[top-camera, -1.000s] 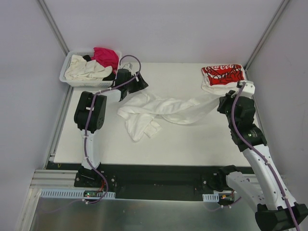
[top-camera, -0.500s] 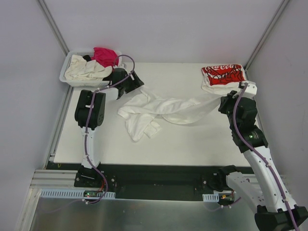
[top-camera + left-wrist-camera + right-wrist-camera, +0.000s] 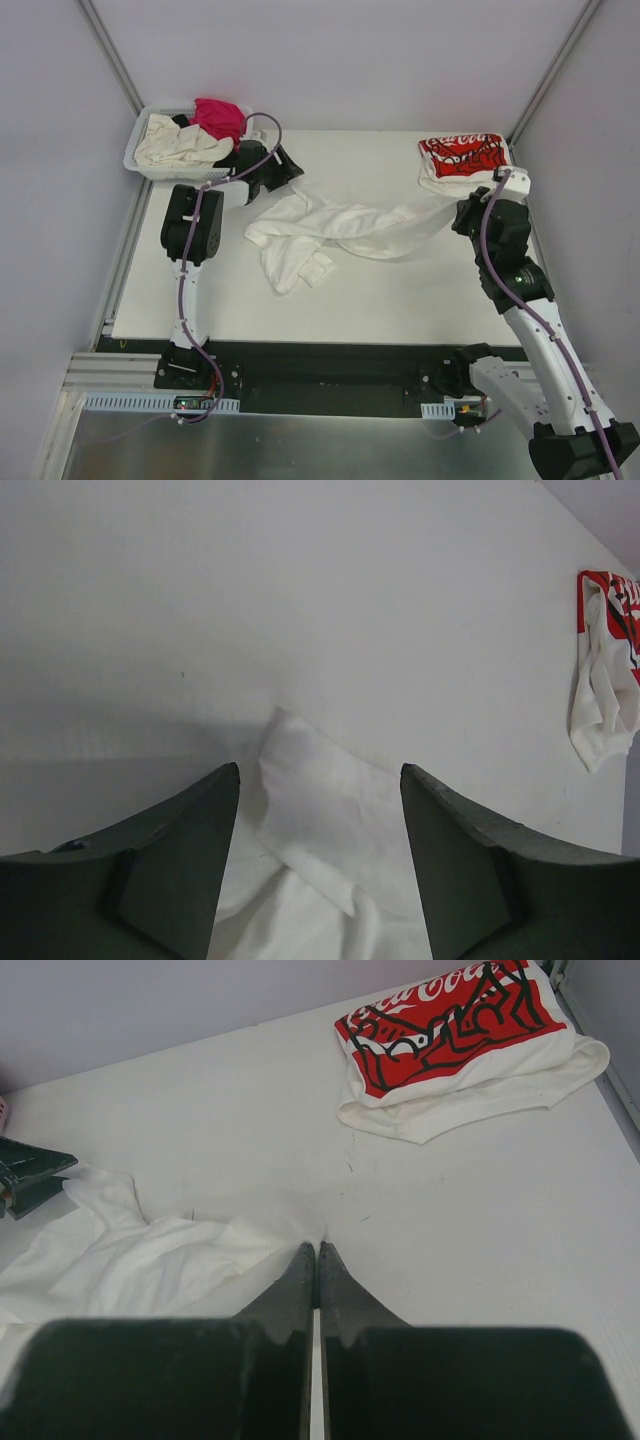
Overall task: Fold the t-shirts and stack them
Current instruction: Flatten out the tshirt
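Note:
A large plain white t-shirt (image 3: 330, 232) lies crumpled across the middle of the table. My left gripper (image 3: 291, 172) (image 3: 320, 770) hovers open over the shirt's far left corner (image 3: 325, 815), with its fingers on either side of the cloth and not touching it. My right gripper (image 3: 460, 210) (image 3: 318, 1248) is shut on the shirt's right end, where the cloth (image 3: 150, 1255) bunches at the fingertips. A folded white t-shirt with red Coca-Cola print (image 3: 462, 160) (image 3: 450, 1035) (image 3: 605, 670) rests at the far right corner.
A white slotted basket (image 3: 140, 165) stands at the far left corner, holding a cream shirt (image 3: 180, 148), a magenta shirt (image 3: 220, 117) and a black one (image 3: 232, 157). The left arm's elbow (image 3: 190, 225) sits near the table's left edge.
The left gripper has drifted slightly left, toward the basket, and its jaws have narrowed a little. The right gripper and the white shirt have barely moved.

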Robot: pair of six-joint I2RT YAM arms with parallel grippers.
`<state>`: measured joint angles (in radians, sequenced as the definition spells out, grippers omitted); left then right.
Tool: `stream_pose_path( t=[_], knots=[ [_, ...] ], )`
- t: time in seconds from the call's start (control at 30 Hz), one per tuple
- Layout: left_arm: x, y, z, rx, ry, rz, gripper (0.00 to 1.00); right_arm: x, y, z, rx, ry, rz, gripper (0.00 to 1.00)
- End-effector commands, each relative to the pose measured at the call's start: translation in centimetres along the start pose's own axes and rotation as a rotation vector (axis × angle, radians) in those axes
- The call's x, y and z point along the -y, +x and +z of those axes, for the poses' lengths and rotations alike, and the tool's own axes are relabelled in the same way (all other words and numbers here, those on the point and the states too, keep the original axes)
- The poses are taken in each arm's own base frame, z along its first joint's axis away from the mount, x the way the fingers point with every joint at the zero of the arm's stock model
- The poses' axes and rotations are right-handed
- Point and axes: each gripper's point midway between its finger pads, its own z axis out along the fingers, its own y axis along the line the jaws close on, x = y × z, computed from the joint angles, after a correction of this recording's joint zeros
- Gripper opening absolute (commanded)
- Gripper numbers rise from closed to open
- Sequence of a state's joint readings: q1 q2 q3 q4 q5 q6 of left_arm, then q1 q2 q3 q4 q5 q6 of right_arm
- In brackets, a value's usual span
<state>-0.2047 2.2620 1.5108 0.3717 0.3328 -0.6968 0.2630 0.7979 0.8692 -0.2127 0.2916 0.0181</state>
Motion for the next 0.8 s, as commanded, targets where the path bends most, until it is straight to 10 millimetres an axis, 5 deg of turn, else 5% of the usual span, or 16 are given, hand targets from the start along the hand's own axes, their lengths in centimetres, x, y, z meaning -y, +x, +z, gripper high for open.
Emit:
stream_pose_path(
  t=[0.0,0.23,0.47,0.77],
  knots=[
    [1.6,1.1,0.8,-0.032,0.053,-0.007,0.64,-0.4,-1.9,0.3,0.067,-0.012,0.03,0.01],
    [3.0,2.3,1.1,-0.053,0.078,0.012,0.51,-0.5,-1.7,0.5,0.062,-0.016,0.037,0.01],
    [4.1,2.2,1.1,-0.055,0.101,0.026,0.0,-0.4,-1.5,0.4,0.062,-0.016,0.037,0.01],
    [8.9,-2.2,-0.7,0.009,0.162,0.105,0.0,-0.4,-0.6,1.0,0.036,-0.011,0.033,0.01]
  ],
)
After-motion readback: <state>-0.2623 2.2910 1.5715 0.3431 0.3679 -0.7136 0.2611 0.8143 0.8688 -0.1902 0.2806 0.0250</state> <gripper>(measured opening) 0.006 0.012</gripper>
